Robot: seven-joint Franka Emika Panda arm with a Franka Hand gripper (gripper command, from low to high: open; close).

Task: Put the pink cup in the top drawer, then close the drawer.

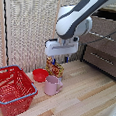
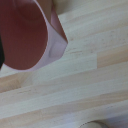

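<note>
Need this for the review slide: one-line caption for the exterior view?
Robot gripper hovers above a pink mug on a wooden table, beside a red basket; brown dresser behind.

The mug [image 1: 52, 85] stands on bare wood floor [image 1: 85, 96], and the floor on the side of it toward the dresser [image 1: 105, 45] lies open all the way across. Above the mug the gripper [image 1: 59, 60] hangs with air between them. Close behind the mug a patterned jar [image 1: 56, 70] rises taller than it, and a red bowl [image 1: 40, 74] sits just beside that. On the exterior view's left of the mug the red wire basket [image 1: 12, 89] blocks the floor, with a narrow strip of wood between. The wrist view shows the mug's rim [image 2: 56, 35] close, with clear planks [image 2: 80, 80] beside it.
</note>
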